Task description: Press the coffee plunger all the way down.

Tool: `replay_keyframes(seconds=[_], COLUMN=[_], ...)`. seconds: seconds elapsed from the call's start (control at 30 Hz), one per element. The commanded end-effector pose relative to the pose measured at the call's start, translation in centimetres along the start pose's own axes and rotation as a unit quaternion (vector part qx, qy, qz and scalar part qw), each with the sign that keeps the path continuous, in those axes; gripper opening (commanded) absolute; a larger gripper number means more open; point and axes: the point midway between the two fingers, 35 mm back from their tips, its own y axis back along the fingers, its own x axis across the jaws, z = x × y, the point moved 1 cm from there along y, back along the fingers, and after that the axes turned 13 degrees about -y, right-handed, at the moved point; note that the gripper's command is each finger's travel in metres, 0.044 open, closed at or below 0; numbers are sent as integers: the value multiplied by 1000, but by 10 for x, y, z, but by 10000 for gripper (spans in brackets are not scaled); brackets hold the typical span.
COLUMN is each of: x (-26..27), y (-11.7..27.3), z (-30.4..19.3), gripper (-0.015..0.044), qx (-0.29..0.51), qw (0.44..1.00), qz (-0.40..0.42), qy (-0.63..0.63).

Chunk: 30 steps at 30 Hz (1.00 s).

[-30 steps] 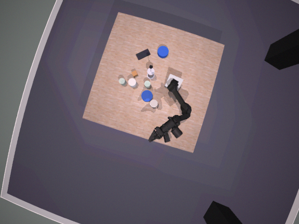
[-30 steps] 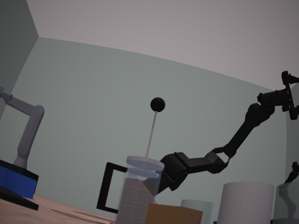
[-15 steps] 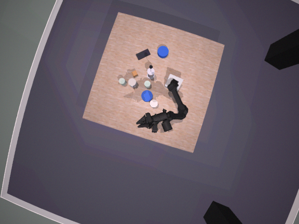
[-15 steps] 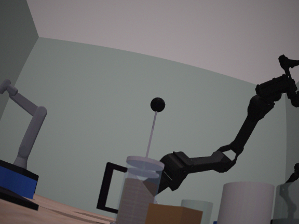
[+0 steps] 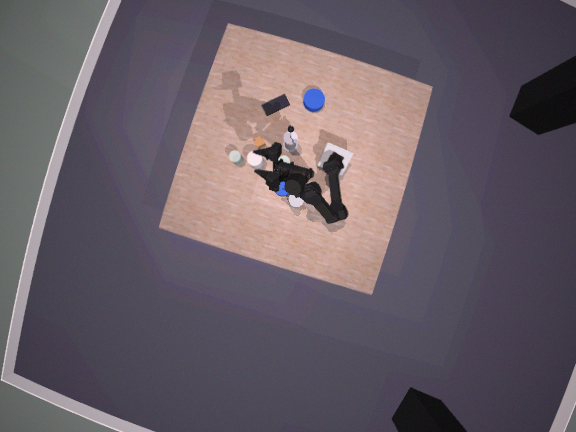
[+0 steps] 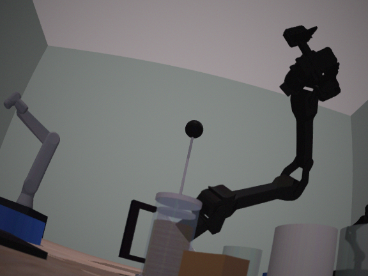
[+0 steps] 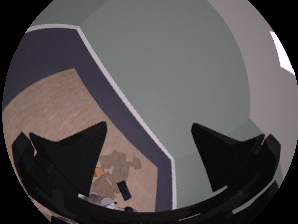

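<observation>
The coffee press (image 5: pixel 291 142) (image 6: pixel 169 246) stands upright, a clear glass with a dark handle. Its plunger is up: the black knob (image 5: pixel 290 129) (image 6: pixel 194 129) sits on a long thin rod (image 6: pixel 186 166) well above the pale lid, and a disc shows just below the lid. My gripper (image 5: pixel 255 161) (image 7: pixel 150 127) is open, with nothing between its fingers. In the exterior view it is high up at the right, well above and apart from the knob. In the top view it appears just below and left of the press. I cannot make out the press in the wrist view.
An orange block (image 5: pixel 259 142) (image 6: pixel 214 263) (image 7: pixel 99 172), white cup (image 5: pixel 253 159) (image 6: pixel 301 252) and pale green cup (image 5: pixel 235 157) stand near the press. Another white cup (image 5: pixel 295 201) is by the arm. A black slab (image 5: pixel 275 104) (image 7: pixel 124 190) and blue disc (image 5: pixel 314 99) lie farther off.
</observation>
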Motion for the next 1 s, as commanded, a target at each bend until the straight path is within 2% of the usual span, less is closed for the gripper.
replay_keyframes(seconds=[0.0,0.27,0.43,0.97], x=[-33,-74,-72,-34], y=[-3,29,68,59], z=[-57,-186,-253,-304], gripper=[440,440,440,440], qx=[72,185,185,180], qw=[996,949,881,868], qz=[-11,-11,1,-4], qy=[-61,-256,-436,-463])
